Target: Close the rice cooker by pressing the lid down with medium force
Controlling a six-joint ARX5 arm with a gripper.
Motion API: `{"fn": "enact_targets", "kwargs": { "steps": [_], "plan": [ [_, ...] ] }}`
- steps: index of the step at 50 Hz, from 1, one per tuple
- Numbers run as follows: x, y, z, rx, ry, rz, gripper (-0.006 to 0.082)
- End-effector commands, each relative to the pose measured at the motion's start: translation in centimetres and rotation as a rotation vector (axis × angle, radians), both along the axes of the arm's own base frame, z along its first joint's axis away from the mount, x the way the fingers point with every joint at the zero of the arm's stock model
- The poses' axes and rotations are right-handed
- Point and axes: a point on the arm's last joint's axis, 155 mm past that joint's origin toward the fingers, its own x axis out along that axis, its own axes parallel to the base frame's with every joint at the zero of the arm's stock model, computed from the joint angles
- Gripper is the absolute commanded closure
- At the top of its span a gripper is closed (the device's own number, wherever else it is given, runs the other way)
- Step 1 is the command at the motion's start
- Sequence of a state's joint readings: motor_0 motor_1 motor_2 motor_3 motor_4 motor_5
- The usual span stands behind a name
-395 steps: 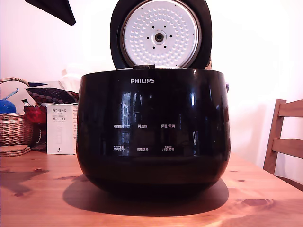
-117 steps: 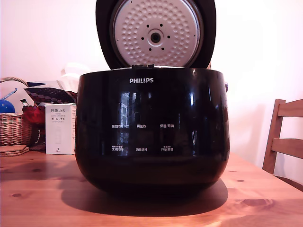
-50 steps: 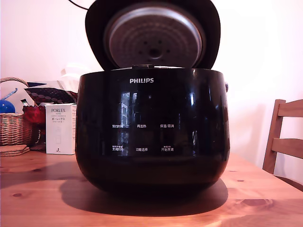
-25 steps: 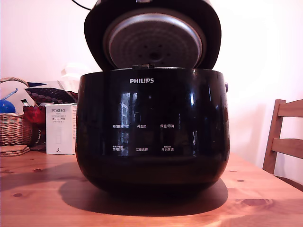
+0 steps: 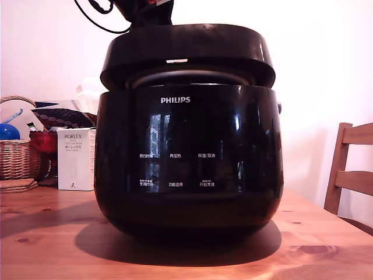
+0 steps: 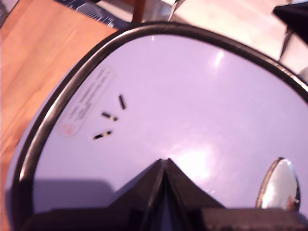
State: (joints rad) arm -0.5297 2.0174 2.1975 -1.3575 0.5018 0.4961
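- on the wooden table (image 5: 326, 256), nearest the exterior camera, the rice cooker (image 5: 189, 160) sits square-on, its white philips logo (image 5: 175, 100) and rows of small button labels facing forward.
- the lid (image 5: 187, 52) hangs almost level just above the body; at the front a narrow gap shows a sliver of the silver inner plate (image 5: 186, 76), so by the look of it the lid is not latched.
- from the wrist, the gripper (image 6: 163, 166) has its fingertips drawn together to a point, holding nothing, and seems to rest on the glossy top of the lid, though contact itself cannot be confirmed.
- near that point the lid top carries three short slots (image 6: 110, 117), a pale label (image 6: 87, 102) and a shiny round fitting (image 6: 279, 185) close to its edge.
- in the exterior view only a dark piece of the arm (image 5: 145, 10) and a looping cable (image 5: 96, 14) appear above the lid, toward the exterior view's left.
- judged from this, the closing press is under way and near its end; the next move calls for a steady, straight downward push of moderate force until the front edge seats, without sliding on the slick surface or shoving the cooker across the table.
- behind, at the exterior view's left, stand a white porlex box (image 5: 76, 158) and a wicker basket (image 5: 17, 156); a wooden chair (image 5: 349, 175) stands at the exterior view's right against a bright wall.
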Motion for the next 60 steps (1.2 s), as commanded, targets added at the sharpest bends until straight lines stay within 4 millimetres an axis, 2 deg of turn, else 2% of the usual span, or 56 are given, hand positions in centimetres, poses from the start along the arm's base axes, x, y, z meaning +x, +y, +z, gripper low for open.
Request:
{"fn": "enact_targets", "kwargs": {
  "steps": [1, 14, 20, 32, 38, 48, 53, 60],
  "plan": [
    [-0.5, 0.3, -2.6, 0.050, 0.074, 0.015, 0.0789],
    [-1.7, 0.5, -4.5, 0.084, 0.128, 0.005, 0.0789],
    [-1.9, 0.7, -4.2, 0.084, 0.131, 0.018, 0.0789],
    [-2.2, 1.2, -2.3, 0.072, 0.097, 0.050, 0.0789],
    [-2.5, 1.5, -2.7, 0.084, 0.131, 0.086, 0.0789],
    [-4.2, 2.3, -4.2, 0.127, 0.166, 0.072, 0.0789],
    [-4.9, 2.8, -4.3, 0.136, 0.173, 0.074, 0.0789],
    [-5.8, 3.4, -3.3, 0.127, 0.155, 0.075, 0.0789]
  ]
}}
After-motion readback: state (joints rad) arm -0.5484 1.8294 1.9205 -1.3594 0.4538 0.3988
